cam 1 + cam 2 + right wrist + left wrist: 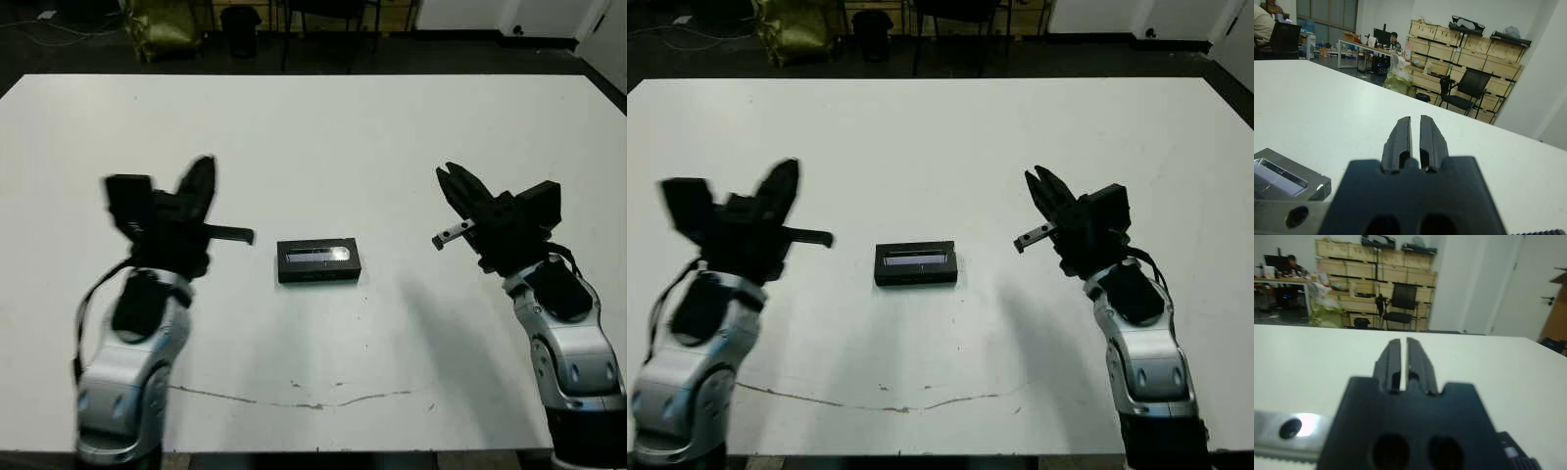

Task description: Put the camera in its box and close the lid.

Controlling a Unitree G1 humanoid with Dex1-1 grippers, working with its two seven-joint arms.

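1. Head views show a thin crack line [313, 399] running across the near part of the white worktop [323, 127].
2. Left gripper [201, 186] hangs above the worktop at the left, jaws pressed nearly together, holding nothing.
3. Right gripper [456, 181] is raised at the right, jaws likewise almost touching and empty.
4. Between them, apart from both, the box [318, 260] lies flat with its lid [318, 254] down, a pale strip on top.
5. Chairs [1464, 90] and stacked crates [1469, 51] stand beyond the far edge.

lab-office: stacked crates [1469, 54], desks [1359, 48]
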